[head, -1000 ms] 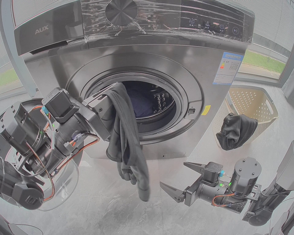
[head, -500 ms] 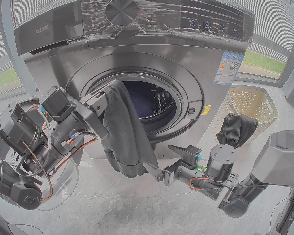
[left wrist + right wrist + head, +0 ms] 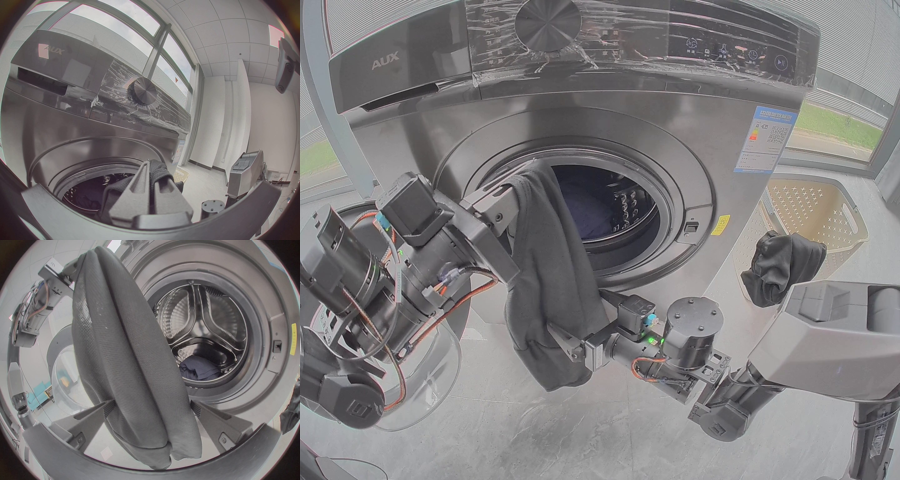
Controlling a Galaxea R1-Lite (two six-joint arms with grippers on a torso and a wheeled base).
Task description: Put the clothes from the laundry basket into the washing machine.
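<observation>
A dark grey garment (image 3: 550, 281) hangs from my left gripper (image 3: 515, 182), which is shut on its top edge at the upper left rim of the washing machine opening (image 3: 650, 187). The same gripper (image 3: 153, 184) pinches bunched cloth (image 3: 158, 168) in the left wrist view. My right gripper (image 3: 584, 319) is open, its fingers on either side of the garment's lower part (image 3: 147, 390). A dark blue garment (image 3: 198, 368) lies in the drum. The beige laundry basket (image 3: 831, 219) stands to the machine's right with a black garment (image 3: 781, 265) draped over its rim.
The machine's round glass door (image 3: 431, 375) stands swung open at the left, behind my left arm. Grey tiled floor (image 3: 550, 431) lies in front of the machine. A window wall runs behind the basket.
My right arm has swung left from the floor area to the hanging garment, its open fingers now straddling it. The garment's long tail now hangs wider.
</observation>
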